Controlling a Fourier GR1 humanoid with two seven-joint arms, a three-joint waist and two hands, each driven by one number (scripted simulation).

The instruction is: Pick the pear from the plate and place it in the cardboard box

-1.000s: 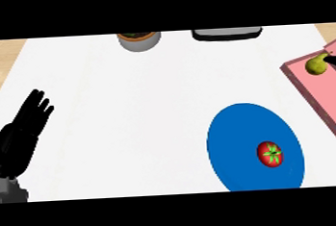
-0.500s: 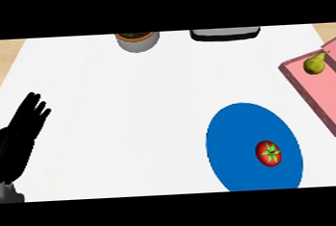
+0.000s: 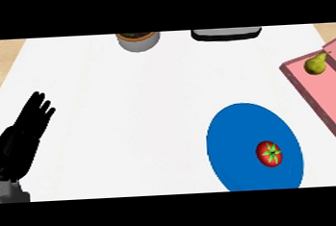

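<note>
Pear (image 3: 313,65) in pink box (image 3: 324,98) cut off at right, left hand (image 3: 20,140) lower left

Pear (image 3: 314,64): yellow-green, small, stem pointing up and right, lying inside the box (image 3: 328,99) at its far end. Box: pink, shallow, open-topped, set at a slant, cut off by the view's right edge. Plate (image 3: 236,135): blue, round, near the box's left side, apart from it.

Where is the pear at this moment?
In the head view the pear lies at the far right, in the far end of the pink box, beyond the blue plate that holds a tomato.
</note>
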